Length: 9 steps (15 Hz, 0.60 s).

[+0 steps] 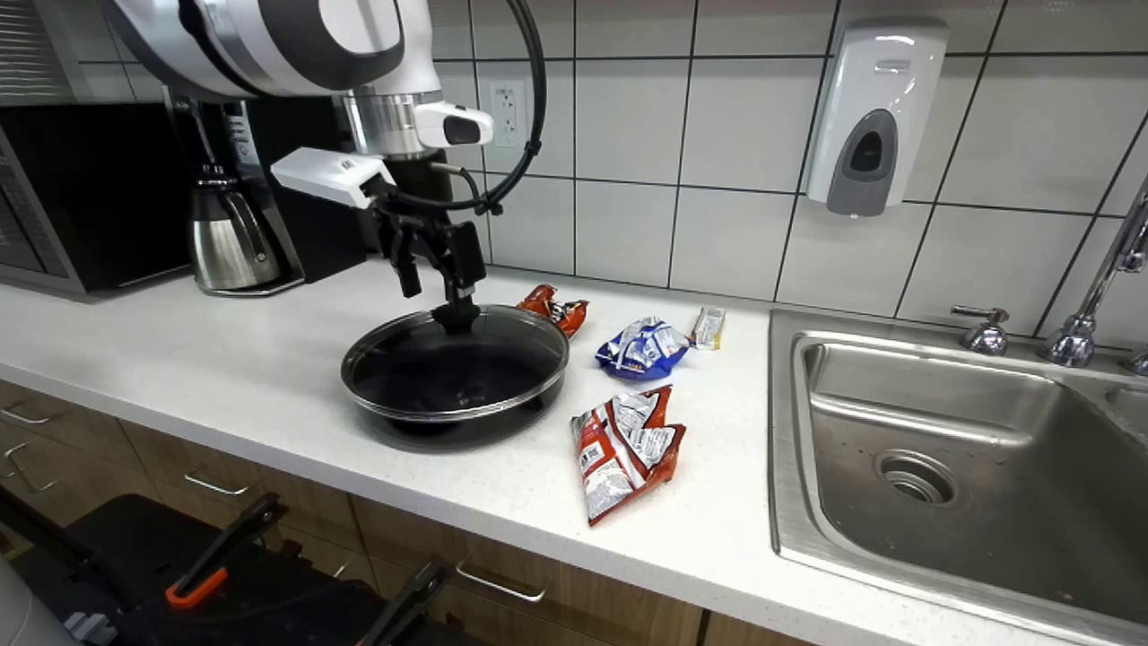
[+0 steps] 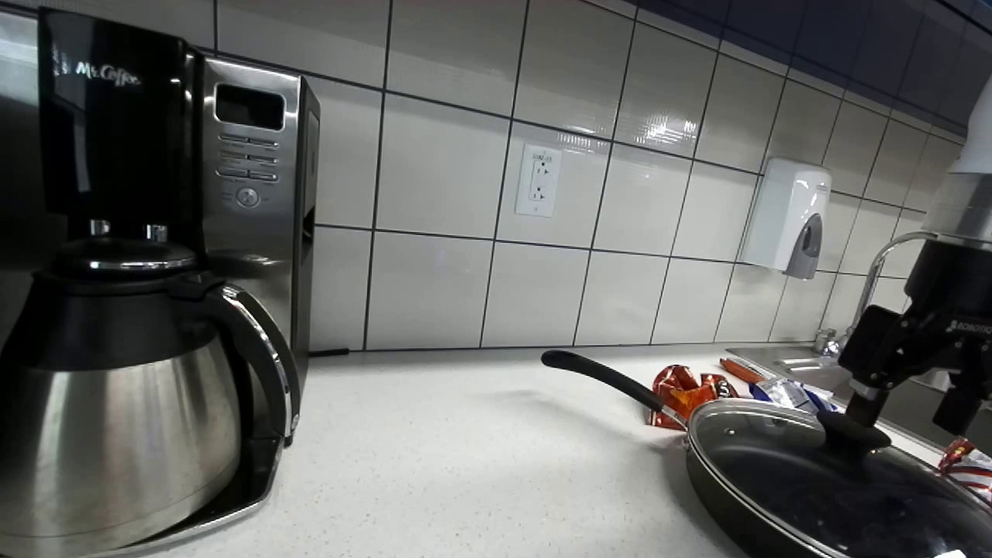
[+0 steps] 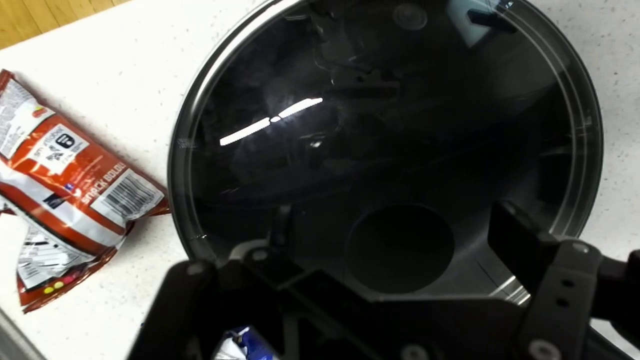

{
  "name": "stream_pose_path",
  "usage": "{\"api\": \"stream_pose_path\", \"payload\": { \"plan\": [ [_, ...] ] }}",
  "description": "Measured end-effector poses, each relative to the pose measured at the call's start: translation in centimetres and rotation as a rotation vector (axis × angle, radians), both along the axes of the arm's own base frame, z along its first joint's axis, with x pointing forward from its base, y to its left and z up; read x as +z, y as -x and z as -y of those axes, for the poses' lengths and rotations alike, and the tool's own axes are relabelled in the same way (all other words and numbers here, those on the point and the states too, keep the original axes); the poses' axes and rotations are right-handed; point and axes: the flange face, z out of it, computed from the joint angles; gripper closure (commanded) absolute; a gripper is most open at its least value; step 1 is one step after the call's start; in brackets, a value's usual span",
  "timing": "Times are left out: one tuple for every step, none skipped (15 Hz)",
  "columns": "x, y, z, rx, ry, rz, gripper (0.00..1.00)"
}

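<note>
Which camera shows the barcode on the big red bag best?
The wrist view: there the barcode on the red bag is big and clear. In an exterior view, the whole bag shows, but I can't make out its barcode. In an exterior view, only part of the bag peeks in at the edge.

On your speckled white countertop (image 1: 260, 336): red-and-white glossy snack bag (image 1: 625, 449); crumpled blue-and-white glossy bag (image 1: 643, 350), small white-and-yellow packet (image 1: 708, 328) just beside it; orange-red glossy bag (image 1: 553, 309). You also have: black-and-steel coffee maker (image 2: 252, 213), black-handled steel carafe (image 2: 147, 434) seated in it; black boxy appliance (image 1: 99, 179); inset stainless-steel sink (image 1: 790, 467) with chrome faucet (image 1: 1082, 323). On the white-tiled wall (image 1: 628, 121) you find: grey-fronted white soap dispenser (image 1: 883, 99); white electrical outlet (image 2: 539, 180).
</note>
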Motion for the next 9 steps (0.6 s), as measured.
{"api": "stream_pose_path", "payload": {
  "plan": [
    [-0.4,-0.1,0.0,-0.001,0.002,-0.007,0.0],
    [-0.8,-0.3,0.1,-0.003,0.004,-0.012,0.0],
    [-1.1,-0.5,0.1,-0.005,0.004,-0.015,0.0],
    [-1.4,-0.7,0.2,-0.007,0.005,-0.017,0.0],
    [-1.6,-1.0,0.3,-0.009,0.006,-0.019,0.0],
    [-1.7,-1.3,0.4,-0.012,0.006,-0.021,0.0],
    [-1.9,-1.6,0.4,-0.013,0.005,-0.023,0.0],
    [-2.0,-2.0,0.5,-0.014,0.004,-0.026,0.0],
    [-2.2,-2.3,0.5,-0.015,0.003,-0.028,0.0]
  ]
}}
